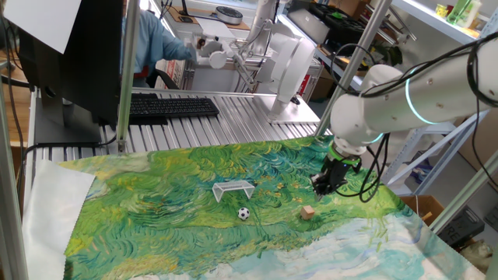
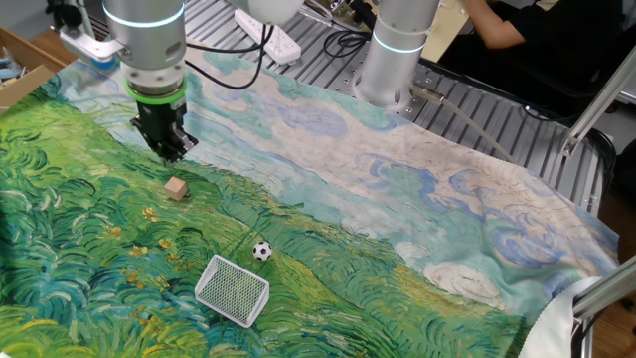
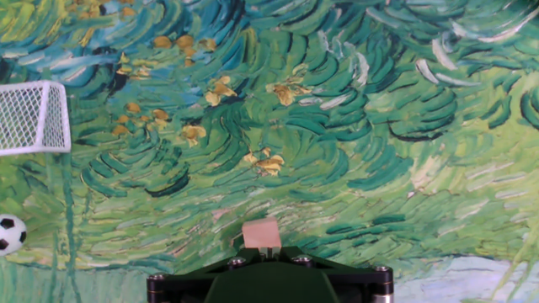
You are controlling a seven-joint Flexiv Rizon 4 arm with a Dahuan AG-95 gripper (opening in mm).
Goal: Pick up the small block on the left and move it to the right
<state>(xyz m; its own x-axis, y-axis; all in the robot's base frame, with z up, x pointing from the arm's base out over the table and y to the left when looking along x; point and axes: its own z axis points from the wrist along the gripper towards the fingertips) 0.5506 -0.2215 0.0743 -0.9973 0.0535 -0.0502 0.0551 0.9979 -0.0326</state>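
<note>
Painted cloth [image 1: 179,187] over the counter: swirling brush-stroke print, greens and yellow flecks on one half, pale blue-white cloud swirls on the other. It lies mostly flat, with soft wrinkles.

Small block [image 1: 308,211]: tan cube, wooden look, sharp edges, resting on the green part of the cloth. Nothing grips it.

One fixed view: pincer [image 1: 321,187] hangs pointing down, just beside the block and a little above the cloth; from this side the black fingers read as one dark tip. White arm with a glowing teal ring behind it. Ribbed metal counter [image 1: 233,124]. A black keyboard [image 1: 171,106] and a seated person in blue [image 1: 156,39] show only here.

The other fixed view: pincer [image 2: 171,149] seen from the opposite side, fingers pressed together, empty; block [image 2: 177,187] sits apart from the tips, nearer the camera. The cloud half of the cloth is seen best here, and the goal [image 2: 233,290] shows its fine white mesh.

Hand view: looks straight down; block [image 3: 261,235] at the lower edge, just beyond the dark pincer body. Fingertips not visible. Goal [image 3: 32,117] at the left edge, white frame and netting. Miniature soccer ball [image 3: 8,233], black-and-white, glossy, below the goal, half cut off.
</note>
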